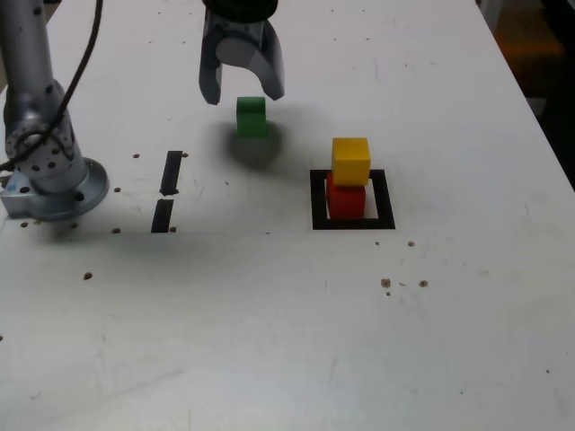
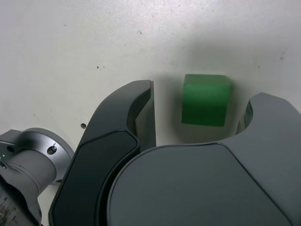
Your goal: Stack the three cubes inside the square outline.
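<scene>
The green cube (image 1: 251, 117) (image 2: 206, 100) sits on the white table, apart from the others. My gripper (image 1: 243, 94) (image 2: 201, 96) hangs over it, open. In the wrist view the cube lies between the two fingers, with a gap showing on each side. To the exterior view's right, the yellow cube (image 1: 350, 160) rests on top of the red cube (image 1: 346, 199). Both stand inside the square outline (image 1: 352, 224) of black tape.
Two short black strips (image 1: 171, 172) (image 1: 163, 215) lie at the exterior view's left of the green cube. The arm's grey base (image 1: 49, 175) with its cable stands at the far left. Small dark specks (image 1: 386, 283) dot the table.
</scene>
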### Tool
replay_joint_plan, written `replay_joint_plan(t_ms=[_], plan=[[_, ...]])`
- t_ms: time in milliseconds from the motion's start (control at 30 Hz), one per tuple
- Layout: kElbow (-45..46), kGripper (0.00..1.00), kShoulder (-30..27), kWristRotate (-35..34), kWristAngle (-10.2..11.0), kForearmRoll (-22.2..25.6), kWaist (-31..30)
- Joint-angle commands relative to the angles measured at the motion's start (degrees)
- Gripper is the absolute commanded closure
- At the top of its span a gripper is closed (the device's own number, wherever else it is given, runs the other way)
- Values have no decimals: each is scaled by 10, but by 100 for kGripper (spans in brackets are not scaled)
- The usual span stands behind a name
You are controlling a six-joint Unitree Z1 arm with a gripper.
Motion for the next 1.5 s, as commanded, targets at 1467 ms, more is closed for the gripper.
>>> replay_joint_plan(t_ms=[1467], plan=[[1, 66, 68, 25, -26, -63, 42]])
